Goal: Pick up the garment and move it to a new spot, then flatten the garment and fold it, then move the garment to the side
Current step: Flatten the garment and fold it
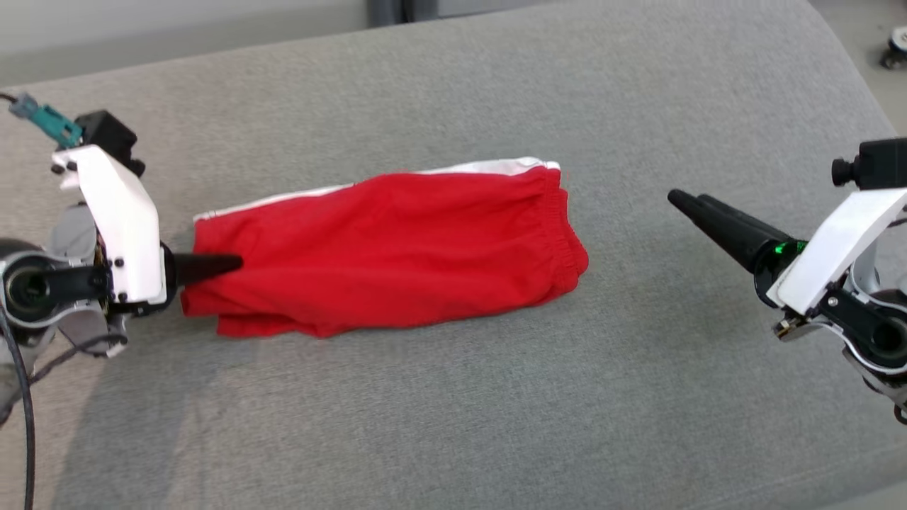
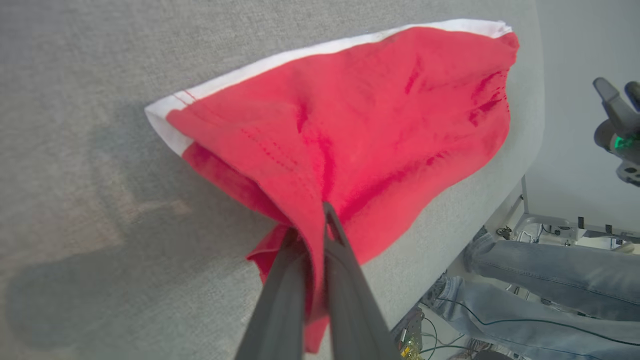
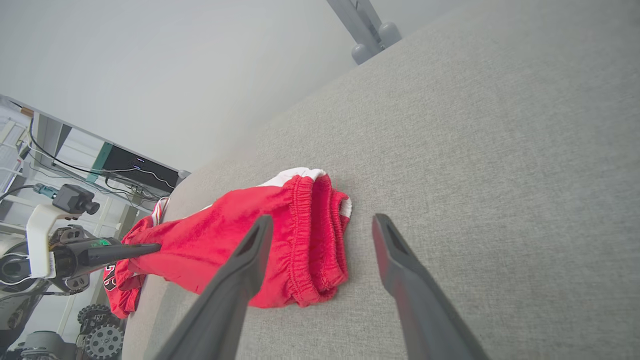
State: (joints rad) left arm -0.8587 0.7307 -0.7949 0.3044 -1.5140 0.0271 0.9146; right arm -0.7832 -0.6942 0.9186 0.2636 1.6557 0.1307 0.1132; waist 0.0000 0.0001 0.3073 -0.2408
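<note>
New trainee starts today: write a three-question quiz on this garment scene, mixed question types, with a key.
1. True or false: the left gripper is shut on the red shorts.
2. The right gripper is: A) open, apart from the shorts; B) shut on the cloth; C) pressing the cloth flat.
3. Fill in: the shorts' end nearest the right gripper is the elastic ____.
Key: 1 true; 2 A; 3 waistband.

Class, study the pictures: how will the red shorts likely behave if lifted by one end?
Probably floppy: the red shorts crease and bunch where the left claw pinches them, so the rest would likely hang down. Likely light, being thin cloth. The gathered waistband may drag on the grey fabric surface.
</note>
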